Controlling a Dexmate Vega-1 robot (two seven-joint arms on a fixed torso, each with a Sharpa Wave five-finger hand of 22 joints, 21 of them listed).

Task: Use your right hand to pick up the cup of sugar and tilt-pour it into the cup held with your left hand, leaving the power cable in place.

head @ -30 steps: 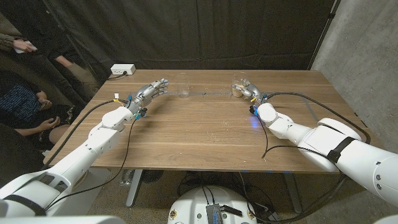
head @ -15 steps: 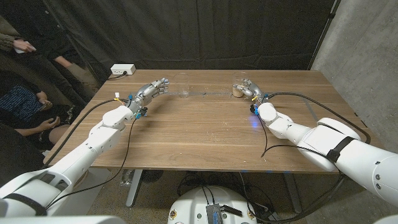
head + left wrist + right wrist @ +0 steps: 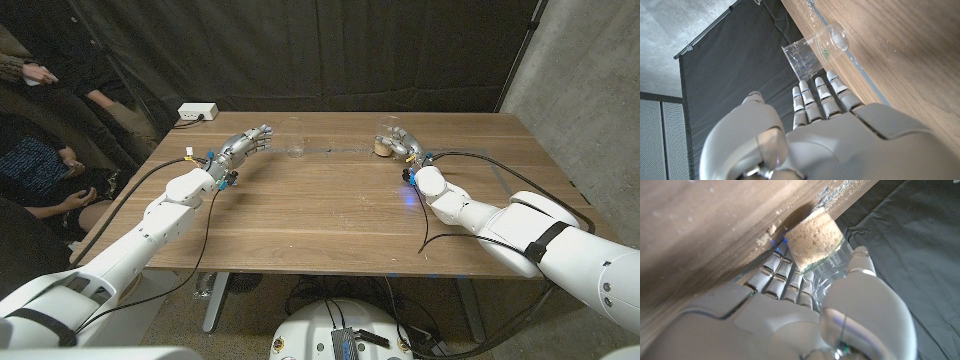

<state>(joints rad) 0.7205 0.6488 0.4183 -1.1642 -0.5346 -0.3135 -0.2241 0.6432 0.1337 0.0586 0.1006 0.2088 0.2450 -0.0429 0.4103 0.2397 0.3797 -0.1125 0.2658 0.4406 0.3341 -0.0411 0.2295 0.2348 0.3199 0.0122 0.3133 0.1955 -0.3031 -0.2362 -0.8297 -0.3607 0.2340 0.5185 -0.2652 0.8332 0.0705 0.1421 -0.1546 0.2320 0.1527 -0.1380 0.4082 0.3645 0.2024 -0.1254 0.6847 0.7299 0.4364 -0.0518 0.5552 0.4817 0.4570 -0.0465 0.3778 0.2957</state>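
The clear cup of sugar (image 3: 382,145) stands at the far side of the table, brown sugar (image 3: 812,239) filling its lower part. My right hand (image 3: 403,145) wraps it: fingers (image 3: 782,277) lie along one wall and the thumb (image 3: 861,262) presses the other. An empty clear cup (image 3: 295,140) stands upright left of centre, also seen as the empty cup (image 3: 817,47) in the left wrist view. My left hand (image 3: 243,147) is a short way from it, fingers (image 3: 822,97) stretched toward it and apart, holding nothing.
A white power strip (image 3: 197,112) sits at the table's far left corner. A thin pale streak (image 3: 340,150) runs along the wood between the two cups, with loose grains (image 3: 767,230) beside the sugar cup. People sit beyond the table's left edge.
My right hand has settled slightly closer around the sugar cup. The left hand and the empty cup have stayed where they were.
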